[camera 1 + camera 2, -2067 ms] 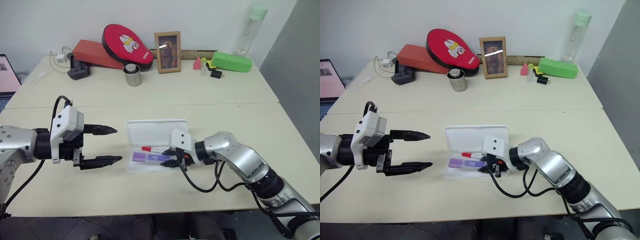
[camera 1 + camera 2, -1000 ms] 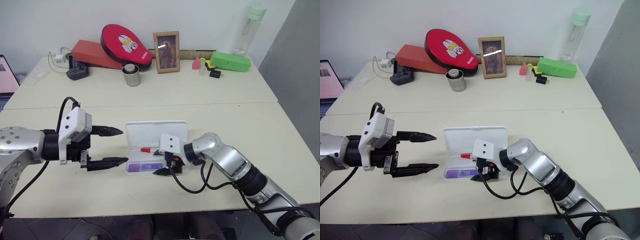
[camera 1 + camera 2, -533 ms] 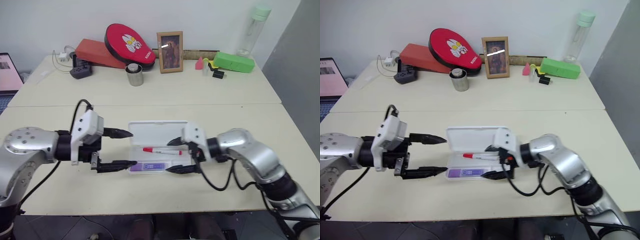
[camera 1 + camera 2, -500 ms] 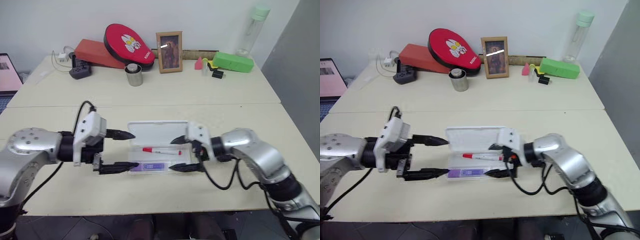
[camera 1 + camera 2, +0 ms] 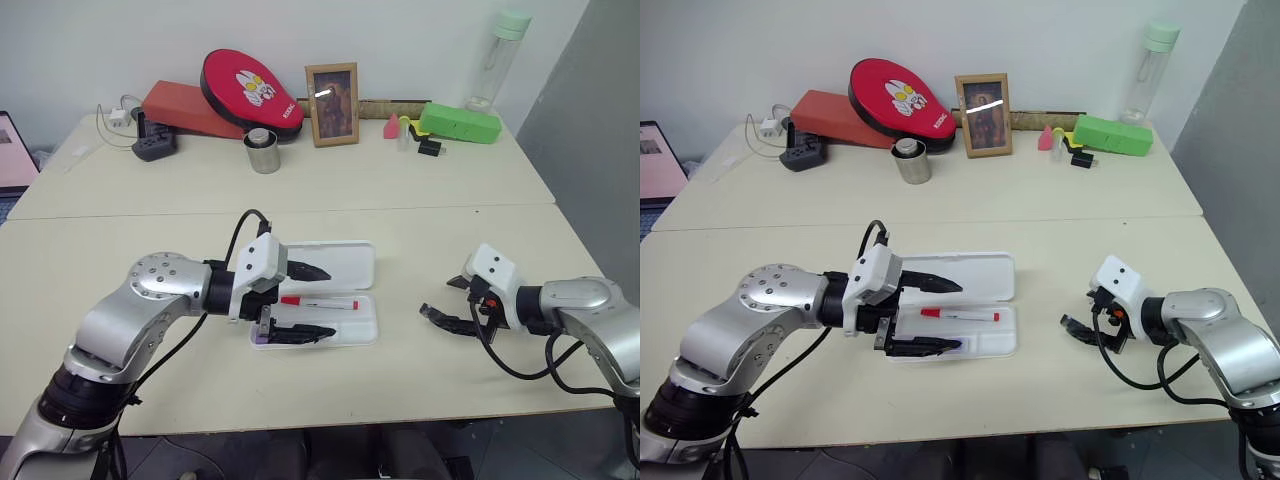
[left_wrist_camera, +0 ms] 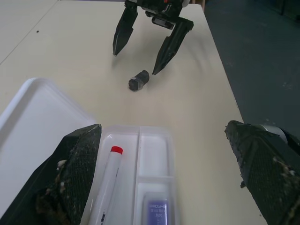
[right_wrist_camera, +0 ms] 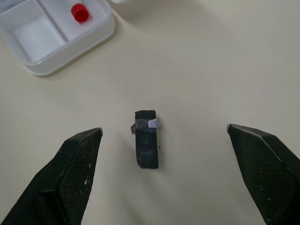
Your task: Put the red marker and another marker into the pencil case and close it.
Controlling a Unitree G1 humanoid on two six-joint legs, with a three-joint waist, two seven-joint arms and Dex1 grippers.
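In the lower middle of the left eye view the pencil case [image 5: 345, 325] lies open on the table [image 5: 150, 380], its lid [image 5: 340, 262] folded flat on the far side. It is a flat white plastic box with rounded corners and a shallow divided tray. It looks light and slick, so it would likely slide under a sideways push; the lid seems thin and stiff, best taken at its free far edge and swung over on the hinge while the tray is held down.

The red marker [image 5: 318, 301], a slim white barrel with red cap, lies lengthwise in the tray's far slot. The purple marker [image 6: 156, 208], short and stubby with a dark label, sits in the near slot. Both look hard and smooth.

The left gripper [image 5: 300, 302] reaches over the left end of the case, jaws wide apart, one finger above the lid and one over the near slot, gripping nothing. At lower right the right gripper [image 5: 447, 300] hangs well clear of the case, jaws also spread, with a small black object [image 7: 146, 138] lying on the table between its fingers, untouched.

Along the far edge stand a photo frame [image 5: 333, 90], a green box [image 5: 460, 122] and a bottle [image 5: 500, 55].
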